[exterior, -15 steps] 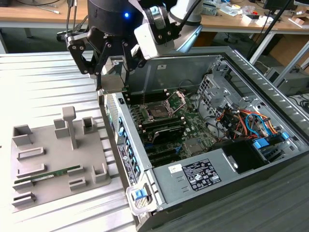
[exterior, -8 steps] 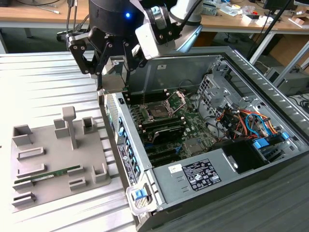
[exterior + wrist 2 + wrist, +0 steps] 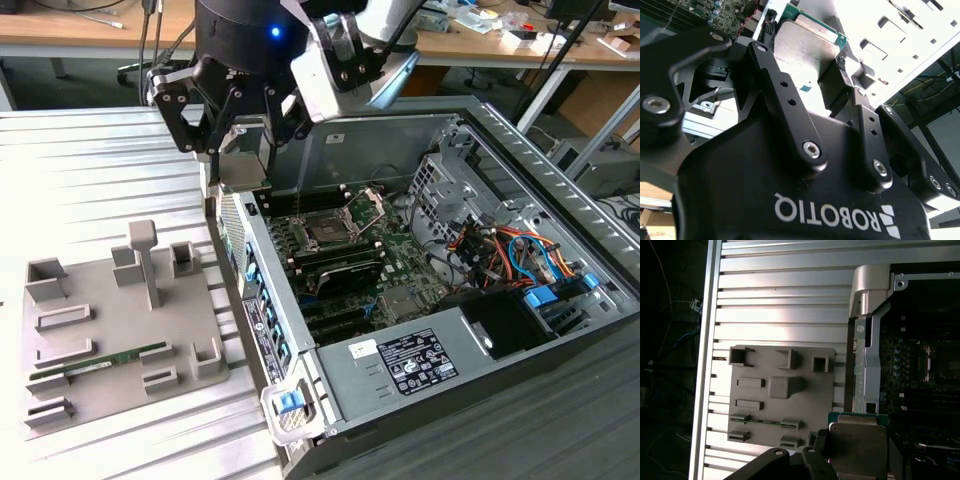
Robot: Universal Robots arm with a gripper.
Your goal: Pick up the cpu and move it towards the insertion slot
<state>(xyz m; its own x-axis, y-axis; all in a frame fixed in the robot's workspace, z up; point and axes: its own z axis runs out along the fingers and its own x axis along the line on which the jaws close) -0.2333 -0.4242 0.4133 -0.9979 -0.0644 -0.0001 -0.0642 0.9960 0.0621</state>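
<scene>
Hand [image 3: 243, 145] points downward, clamped on opposite edges of the cpu [image 3: 802, 42], suspended above the case [image 3: 340, 150] rim, between surface [image 3: 100, 180] and slot [image 3: 328, 232].

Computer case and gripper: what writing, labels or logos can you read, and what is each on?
On the gripper: a white mirrored maker's logo on its black body; a brand, left unquoted.
On the power supply sticker: black print, too small to read.
On the chip held in the gripper: no readable marks.
</scene>
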